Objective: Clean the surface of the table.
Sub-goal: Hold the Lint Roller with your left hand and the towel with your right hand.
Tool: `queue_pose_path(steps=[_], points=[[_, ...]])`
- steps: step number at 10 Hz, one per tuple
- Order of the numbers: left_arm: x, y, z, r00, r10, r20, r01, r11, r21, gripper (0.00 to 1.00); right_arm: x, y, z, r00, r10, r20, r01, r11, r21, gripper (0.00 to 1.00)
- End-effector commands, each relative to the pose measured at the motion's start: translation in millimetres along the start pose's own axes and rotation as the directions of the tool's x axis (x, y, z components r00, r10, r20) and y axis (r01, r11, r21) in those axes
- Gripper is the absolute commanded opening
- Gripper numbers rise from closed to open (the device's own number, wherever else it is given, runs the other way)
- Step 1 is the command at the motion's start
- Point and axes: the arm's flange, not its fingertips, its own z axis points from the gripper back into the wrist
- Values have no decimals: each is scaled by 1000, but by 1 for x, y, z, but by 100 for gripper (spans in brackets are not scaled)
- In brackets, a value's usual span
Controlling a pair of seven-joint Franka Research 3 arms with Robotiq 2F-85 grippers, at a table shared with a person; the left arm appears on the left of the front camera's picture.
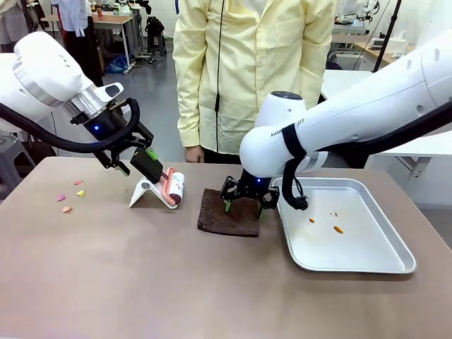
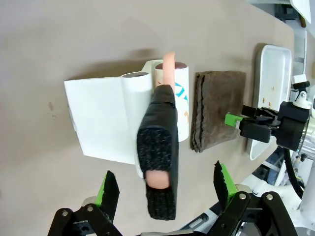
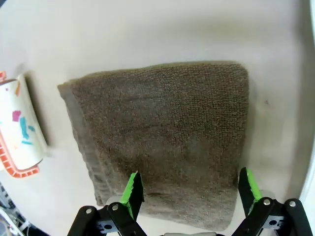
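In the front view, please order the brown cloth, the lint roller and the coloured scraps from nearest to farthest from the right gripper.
1. The brown cloth, directly under the right gripper.
2. The lint roller, further to the robot's left.
3. The coloured scraps, far left on the table.

Grey floor (image 1: 152, 78); white table (image 1: 346, 81) right; cluttered desk (image 1: 113, 20) far left.
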Motion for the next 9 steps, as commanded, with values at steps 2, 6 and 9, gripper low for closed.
queue_pose_path(steps=[2, 6, 9], points=[[6, -7, 2, 999, -32, -16, 32, 999, 6, 100, 1, 9, 2, 997, -74, 22, 76, 995, -59, 100], [7, -9, -1, 999, -23, -27, 24, 1000, 13, 100, 2, 9, -7, 991, -125, 55, 129, 988, -85, 100], [7, -9, -2, 999, -19, -26, 19, 1000, 6, 100, 3, 8, -7, 988, -142, 67, 148, 984, -97, 100]])
